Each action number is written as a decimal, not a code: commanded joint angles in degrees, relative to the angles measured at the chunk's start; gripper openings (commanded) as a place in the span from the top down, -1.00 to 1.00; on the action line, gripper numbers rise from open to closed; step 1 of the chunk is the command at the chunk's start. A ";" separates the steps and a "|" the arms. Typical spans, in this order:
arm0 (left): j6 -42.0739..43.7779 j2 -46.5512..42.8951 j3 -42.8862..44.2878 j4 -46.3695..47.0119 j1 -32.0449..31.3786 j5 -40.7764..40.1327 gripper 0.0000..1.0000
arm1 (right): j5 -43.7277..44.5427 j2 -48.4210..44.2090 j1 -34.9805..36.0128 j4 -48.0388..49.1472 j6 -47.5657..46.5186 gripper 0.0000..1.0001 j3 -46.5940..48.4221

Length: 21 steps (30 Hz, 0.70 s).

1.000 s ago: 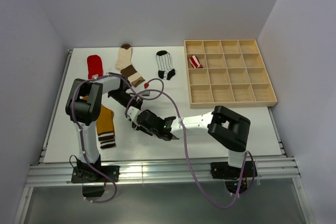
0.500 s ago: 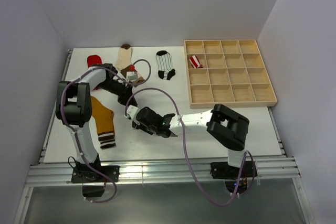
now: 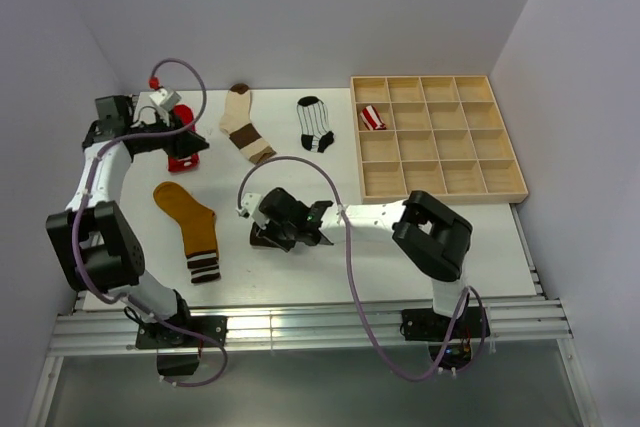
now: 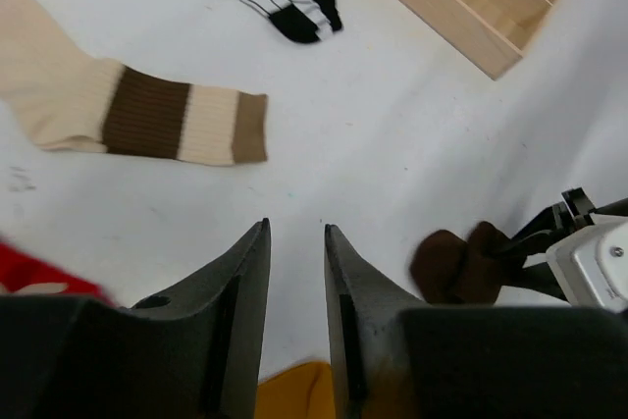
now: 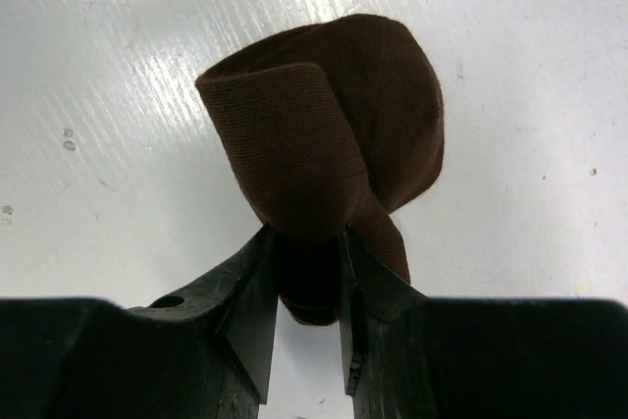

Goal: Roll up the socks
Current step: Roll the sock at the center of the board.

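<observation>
The right gripper (image 5: 306, 242) pinches the bunched dark brown fabric sock (image 5: 334, 115) near the middle of the white tabletop's (image 3: 500, 247) front edge. The left gripper (image 4: 296, 233) hovers near the far-left corner, fingers slightly parted and empty.

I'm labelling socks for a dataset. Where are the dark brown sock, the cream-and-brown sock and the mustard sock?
dark brown sock (image 5: 324, 134): right wrist view, the bunched fold.
cream-and-brown sock (image 4: 147, 113): left wrist view, its dark brown band.
mustard sock (image 3: 191, 221): top external view, its plain mustard middle.
</observation>
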 commanded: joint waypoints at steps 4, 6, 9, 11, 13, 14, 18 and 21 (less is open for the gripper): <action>-2.85 -8.75 -0.32 7.29 2.58 0.46 0.27 | -10.07 3.85 -3.63 -10.33 0.32 0.85 4.93; 4.51 -10.08 -0.14 1.42 2.58 0.72 0.17 | -12.79 4.55 -5.13 -12.88 0.15 0.85 6.85; 15.24 -12.89 -0.76 -5.71 1.97 -0.94 0.07 | -16.74 6.57 -7.06 -16.74 -0.29 0.89 10.11; 21.75 -15.26 -2.68 -7.56 0.92 -4.18 0.00 | -19.20 8.15 -7.94 -19.28 -0.56 0.91 12.65; 26.23 -17.64 -4.36 -10.63 -0.22 -6.21 -0.02 | -21.05 8.95 -9.08 -20.61 -0.82 0.92 14.07; 29.47 -18.60 -6.63 -10.99 -1.71 -9.01 -0.04 | -21.84 9.82 -9.52 -21.23 -0.91 0.92 14.68; 34.59 -23.52 -14.54 -10.56 -7.34 -16.93 -0.08 | -22.99 11.76 -10.58 -24.92 -1.35 0.92 18.37; 36.80 -27.47 -20.69 -9.51 -13.13 -22.45 -0.09 | -24.05 13.16 -11.11 -26.68 -1.35 0.92 20.22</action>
